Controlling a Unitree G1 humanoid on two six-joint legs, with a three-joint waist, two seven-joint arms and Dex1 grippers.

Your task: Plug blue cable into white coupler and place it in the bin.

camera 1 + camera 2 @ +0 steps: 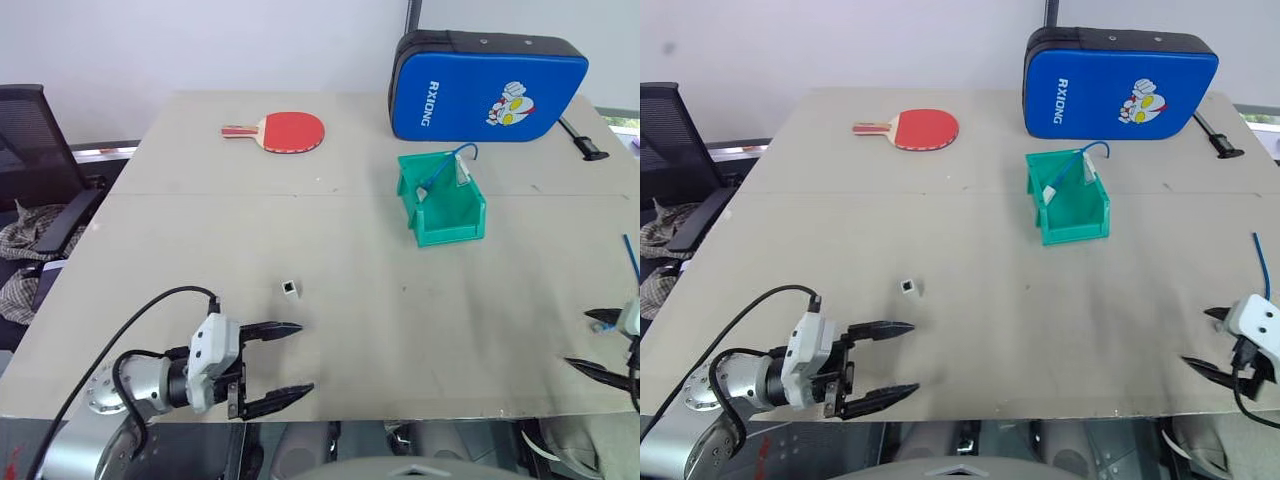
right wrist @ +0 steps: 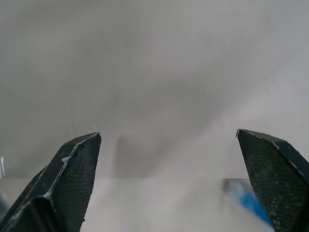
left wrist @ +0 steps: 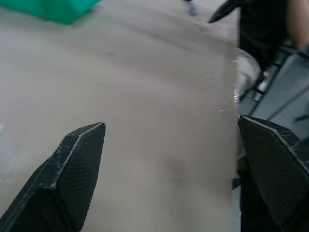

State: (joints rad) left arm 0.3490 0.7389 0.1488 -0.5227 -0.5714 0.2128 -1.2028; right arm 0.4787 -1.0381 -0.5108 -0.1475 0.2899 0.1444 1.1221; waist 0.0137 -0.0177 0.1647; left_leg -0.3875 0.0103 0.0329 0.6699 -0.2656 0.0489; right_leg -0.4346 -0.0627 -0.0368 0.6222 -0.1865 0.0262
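A: What is the room like?
B: A big grey table (image 1: 200, 230) stands by a plain white wall (image 1: 200, 40).
A: Anything beside it?
B: A black chair (image 1: 35, 160) with checked cloth (image 1: 20, 250) on its seat. Soft, even light falls over it all

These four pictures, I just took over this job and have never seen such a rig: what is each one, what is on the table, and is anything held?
The two wide pictures come from the robot's head, looking down over its arms. The two close ones come from wrist cameras, looking along each gripper's black fingers.

The left gripper and the right gripper hover at the table's near edge, both open and holding nothing.

On the table, a white coupler lies ahead of the left gripper. Farther back stands the green bin, with a blue cable inside, joined to a white piece. Behind lie a red table tennis paddle and a blue padded case.
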